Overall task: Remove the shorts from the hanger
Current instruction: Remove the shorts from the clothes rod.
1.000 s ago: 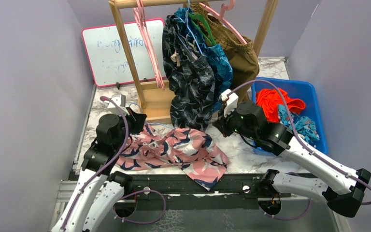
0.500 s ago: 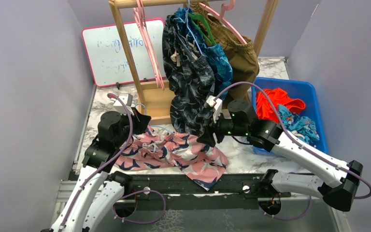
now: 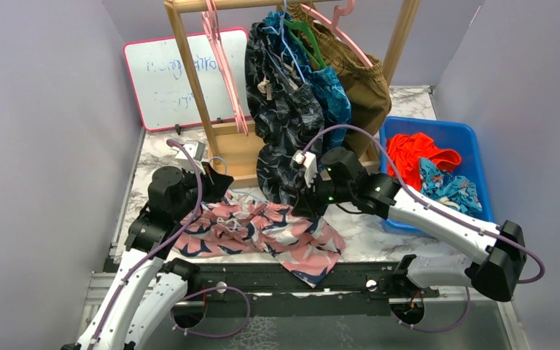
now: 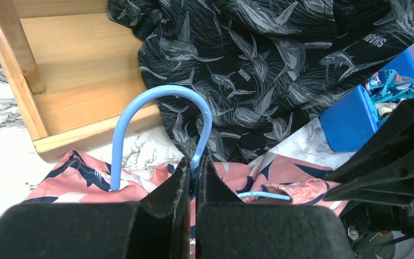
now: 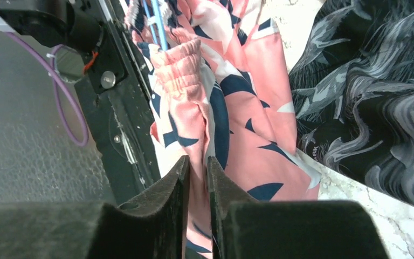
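Pink shorts (image 3: 292,237) sprawl on the counter (image 3: 370,237); left fingers (image 4: 177,189) clamp the hanger (image 4: 161,89) steady so right fingers (image 5: 171,189), slightly open at the fabric, can pull.

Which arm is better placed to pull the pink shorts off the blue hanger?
The right. The right gripper is slightly open at the pink shorts near the waistband, so it can likely draw them away. The left gripper is shut on the blue hanger at its hook and should hold it.
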Robot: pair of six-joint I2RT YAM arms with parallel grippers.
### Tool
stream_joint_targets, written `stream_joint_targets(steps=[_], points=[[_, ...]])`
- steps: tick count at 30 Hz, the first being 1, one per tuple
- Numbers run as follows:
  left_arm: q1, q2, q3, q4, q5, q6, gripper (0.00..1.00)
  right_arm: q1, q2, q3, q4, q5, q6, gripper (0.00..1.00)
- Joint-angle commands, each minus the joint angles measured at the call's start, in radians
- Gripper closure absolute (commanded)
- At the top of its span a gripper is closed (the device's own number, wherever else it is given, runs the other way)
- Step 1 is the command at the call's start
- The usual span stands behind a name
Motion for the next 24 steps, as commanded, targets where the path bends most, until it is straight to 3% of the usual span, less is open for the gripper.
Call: stream_joint_targets(steps=[1, 2, 4, 12, 18, 24], points=[[0.005, -0.003, 0.019, 0.042, 0.019, 0.015, 1.0, 0.0, -0.087, -0.011, 0.059, 0.024, 0.012, 0.69], [0.005, 0.002, 0.018, 0.041, 0.024, 0.018, 1.0, -0.001, -0.09, -0.012, 0.057, -0.005, 0.005, 0.62], [0.005, 0.013, 0.019, 0.041, 0.033, 0.02, 1.0, 0.0, -0.084, -0.008, 0.052, -0.045, -0.003, 0.57], [0.005, 0.014, 0.006, 0.051, 0.039, 0.012, 1.0, 0.0, -0.006, 0.002, 0.037, -0.096, -0.032, 0.59], [0.005, 0.011, 0.005, 0.051, 0.029, 0.012, 1.0, 0.0, -0.037, -0.016, 0.075, -0.041, -0.02, 0.93], [0.005, 0.015, 0.003, 0.045, 0.015, 0.024, 1.0, 0.0, -0.119, -0.052, 0.115, 0.044, 0.006, 0.99]])
